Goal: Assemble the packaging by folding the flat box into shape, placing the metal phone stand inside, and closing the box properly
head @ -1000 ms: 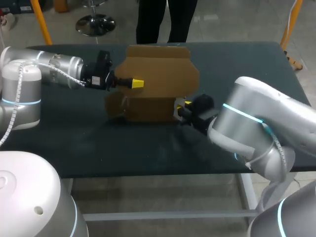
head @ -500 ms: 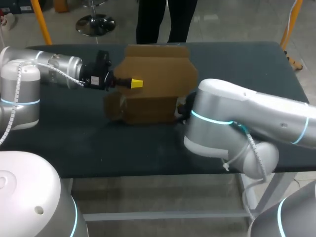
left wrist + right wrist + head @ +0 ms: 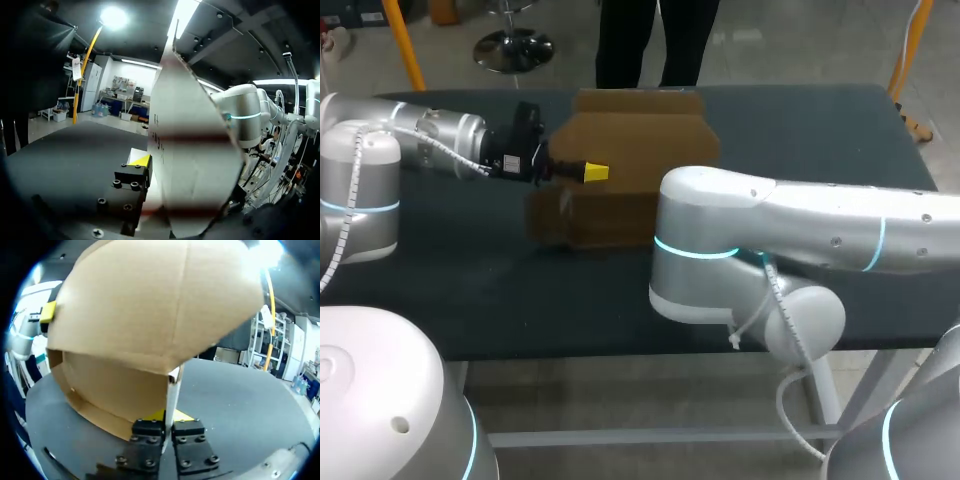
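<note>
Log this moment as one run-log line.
step: folding box | left gripper: opening beside box panel | right gripper: shut on box edge

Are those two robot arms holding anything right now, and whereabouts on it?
Only the right one grips the cardboard box. The right gripper pinches a thin side flap's edge, and the left gripper is opening beside the upright panel's edge.

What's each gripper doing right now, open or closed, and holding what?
Left gripper: opening beside an upright panel of the cardboard box.
Right gripper: closed on the cardboard box's flap edge.
</note>
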### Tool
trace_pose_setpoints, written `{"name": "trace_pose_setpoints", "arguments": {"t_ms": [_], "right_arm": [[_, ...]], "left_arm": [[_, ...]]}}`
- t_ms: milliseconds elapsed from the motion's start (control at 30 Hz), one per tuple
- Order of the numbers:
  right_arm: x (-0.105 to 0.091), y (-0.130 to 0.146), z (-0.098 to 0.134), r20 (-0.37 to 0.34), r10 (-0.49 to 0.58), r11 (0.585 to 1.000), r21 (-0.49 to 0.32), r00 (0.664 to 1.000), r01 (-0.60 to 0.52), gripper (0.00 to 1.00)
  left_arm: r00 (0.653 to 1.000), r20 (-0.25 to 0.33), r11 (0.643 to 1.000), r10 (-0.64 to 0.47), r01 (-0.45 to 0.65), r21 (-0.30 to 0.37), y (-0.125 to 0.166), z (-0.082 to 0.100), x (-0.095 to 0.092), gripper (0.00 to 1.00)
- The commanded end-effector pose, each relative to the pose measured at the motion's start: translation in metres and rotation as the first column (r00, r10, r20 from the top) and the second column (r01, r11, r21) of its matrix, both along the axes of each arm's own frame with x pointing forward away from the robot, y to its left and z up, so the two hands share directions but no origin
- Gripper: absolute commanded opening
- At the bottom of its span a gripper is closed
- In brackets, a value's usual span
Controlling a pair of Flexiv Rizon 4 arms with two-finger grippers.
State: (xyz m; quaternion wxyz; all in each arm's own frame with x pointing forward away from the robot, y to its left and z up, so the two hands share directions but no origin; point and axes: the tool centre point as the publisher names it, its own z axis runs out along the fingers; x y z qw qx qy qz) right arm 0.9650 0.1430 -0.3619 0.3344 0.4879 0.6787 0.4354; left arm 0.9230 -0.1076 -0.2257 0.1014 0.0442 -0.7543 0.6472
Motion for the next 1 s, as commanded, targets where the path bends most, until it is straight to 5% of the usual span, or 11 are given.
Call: {"name": "trace_pose_setpoints", "arguments": {"t_ms": [33,533,1000], "right_arm": [[-0.004,0.004,0.001,0.045,-0.201,0.976,-0.069,0.978,0.204,0.0],[0.002,-0.022,0.011,-0.048,-0.023,0.998,0.05,0.999,0.025,0.0],[-0.001,-0.035,0.018,-0.057,0.188,0.971,0.158,0.981,-0.177,0.0]], "left_arm": [[1.0,0.012,1.0,0.006,-0.006,0.01,-0.004,0.002,-0.004,1.0],[0.99,0.142,0.998,0.001,-0.01,0.066,0.002,0.009,-0.022,1.0],[0.978,0.209,0.996,-0.015,-0.004,0.09,0.011,0.018,-0.034,1.0]]}}
